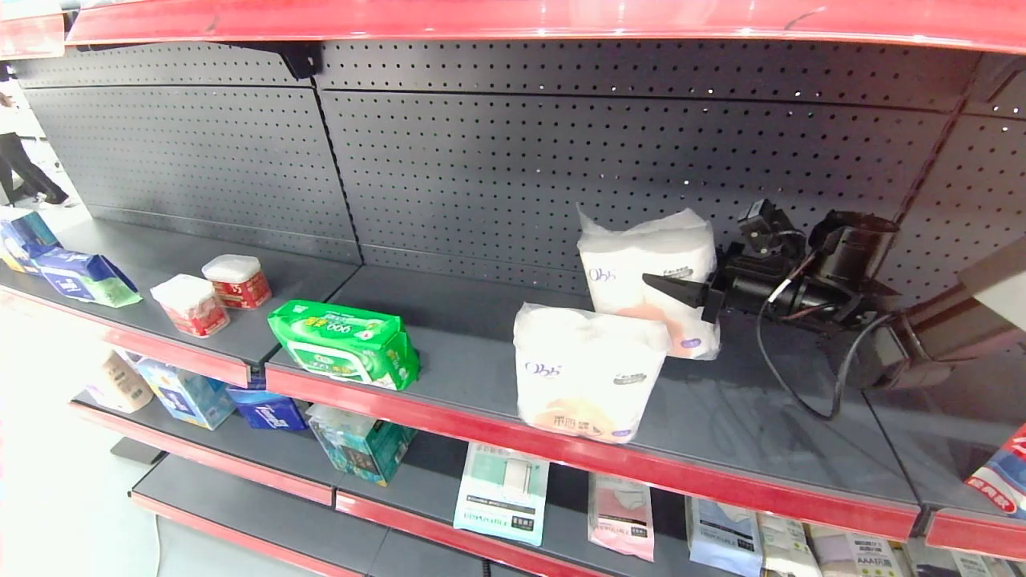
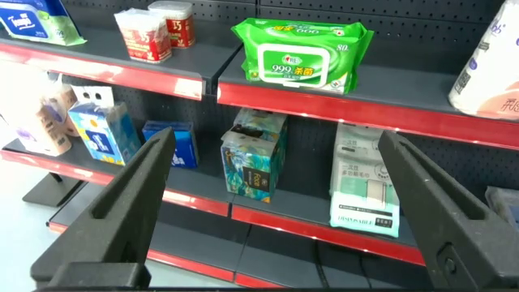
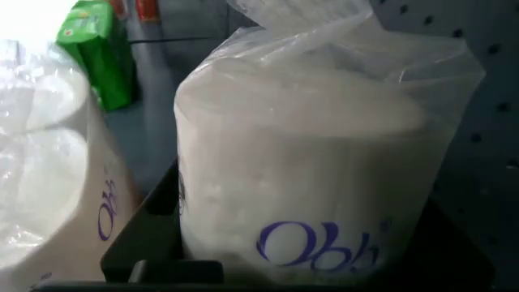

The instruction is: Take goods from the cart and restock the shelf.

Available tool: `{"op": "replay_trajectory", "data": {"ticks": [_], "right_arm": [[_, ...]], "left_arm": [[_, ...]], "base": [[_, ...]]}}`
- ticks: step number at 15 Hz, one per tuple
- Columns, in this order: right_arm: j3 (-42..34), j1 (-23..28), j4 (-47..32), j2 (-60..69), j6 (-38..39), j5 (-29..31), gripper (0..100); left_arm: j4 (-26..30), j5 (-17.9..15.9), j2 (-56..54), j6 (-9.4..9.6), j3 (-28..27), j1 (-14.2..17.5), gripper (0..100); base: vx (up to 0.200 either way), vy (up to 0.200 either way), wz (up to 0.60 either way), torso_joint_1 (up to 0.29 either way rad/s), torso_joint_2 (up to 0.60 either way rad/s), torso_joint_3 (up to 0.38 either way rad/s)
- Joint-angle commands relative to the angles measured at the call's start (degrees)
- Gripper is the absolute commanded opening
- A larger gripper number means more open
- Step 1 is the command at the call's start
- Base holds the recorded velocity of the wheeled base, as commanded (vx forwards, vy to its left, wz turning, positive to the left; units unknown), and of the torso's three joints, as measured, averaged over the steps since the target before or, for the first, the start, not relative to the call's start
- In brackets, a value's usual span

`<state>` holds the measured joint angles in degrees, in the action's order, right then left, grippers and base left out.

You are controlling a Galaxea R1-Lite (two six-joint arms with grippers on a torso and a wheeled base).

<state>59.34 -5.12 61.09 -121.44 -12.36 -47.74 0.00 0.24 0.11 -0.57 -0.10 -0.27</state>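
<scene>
The right gripper (image 1: pixel 669 276) pinches the paper-roll pack (image 1: pixel 633 240) standing on the shelf (image 1: pixel 465 320) well right of the green wipes pack (image 1: pixel 345 343); likely light, squashy and slick-wrapped, it seems best held mid-body, while the left gripper (image 2: pixel 276 142) has its fingers spread.

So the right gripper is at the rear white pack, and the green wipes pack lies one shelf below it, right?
No: the green wipes pack lies on the same shelf as the rear white pack, to its left, per the head view. The right gripper is at that pack.
</scene>
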Motion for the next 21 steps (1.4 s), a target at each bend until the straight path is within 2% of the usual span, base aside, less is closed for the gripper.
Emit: {"op": "replay_trajectory", "data": {"ticks": [1, 4, 7, 14, 15, 16, 21], "right_arm": [[0.42, -0.94, 0.17, -3.19, -0.21, -0.25, 0], [0.77, -2.44, 2.28, -4.94, -1.61, -1.66, 0], [2.09, -2.44, 2.28, -7.23, -7.33, -3.68, 0], [-0.37, 3.01, 1.84, -6.17, -8.82, -6.49, 0], [-2.83, 3.8, 1.93, -6.17, -9.17, -11.06, 0], [-4.24, 4.59, 1.93, -6.17, -10.67, -12.73, 0], [-3.09, 4.15, 2.02, -7.23, -11.63, -13.43, 0]], "left_arm": [[0.0, 0.02, -0.02, -0.04, 0.01, 0.0, 100], [0.0, 0.02, -0.02, -0.04, 0.01, 0.0, 100], [0.0, 0.02, -0.02, -0.04, 0.01, 0.0, 100], [0.0, 0.02, -0.02, -0.04, 0.01, 0.0, 100], [0.0, 0.02, -0.02, -0.04, 0.01, 0.0, 100], [0.0, 0.02, -0.02, 0.05, 0.01, 0.0, 100], [0.0, 0.02, -0.02, -0.04, 0.01, 0.0, 100]], "base": [[0.0, 0.0, 0.0, 0.0, 0.0, 0.0], [0.0, 0.0, 0.0, 0.0, 0.0, 0.0], [0.0, 0.0, 0.0, 0.0, 0.0, 0.0], [0.0, 0.0, 0.0, 0.0, 0.0, 0.0], [0.0, 0.0, 0.0, 0.0, 0.0, 0.0], [0.0, 0.0, 0.0, 0.0, 0.0, 0.0], [0.0, 0.0, 0.0, 0.0, 0.0, 0.0]]}}
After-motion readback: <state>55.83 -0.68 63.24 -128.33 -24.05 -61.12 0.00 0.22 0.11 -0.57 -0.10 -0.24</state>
